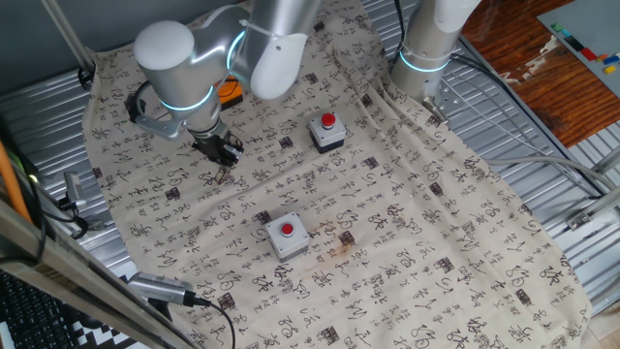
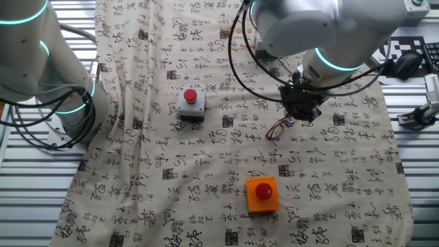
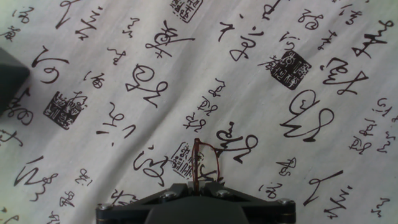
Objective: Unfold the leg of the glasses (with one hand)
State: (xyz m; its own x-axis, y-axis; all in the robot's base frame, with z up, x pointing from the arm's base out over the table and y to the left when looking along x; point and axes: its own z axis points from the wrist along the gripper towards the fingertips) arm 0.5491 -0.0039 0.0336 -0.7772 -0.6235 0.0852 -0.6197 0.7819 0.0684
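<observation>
A cream cloth (image 1: 417,242) printed with black calligraphy covers the tabletop, carrying two grey button boxes (image 1: 288,236) and an orange one (image 2: 262,194), while the claw (image 2: 296,116) grips the small reddish-brown glasses (image 3: 205,165) just above the cloth.

The arm (image 1: 254,41) is fat, silvery-grey, with glowing cyan rings at its joints. Black cables loop along it. Its end effector (image 1: 221,148) is black, with small screws on its base.
</observation>
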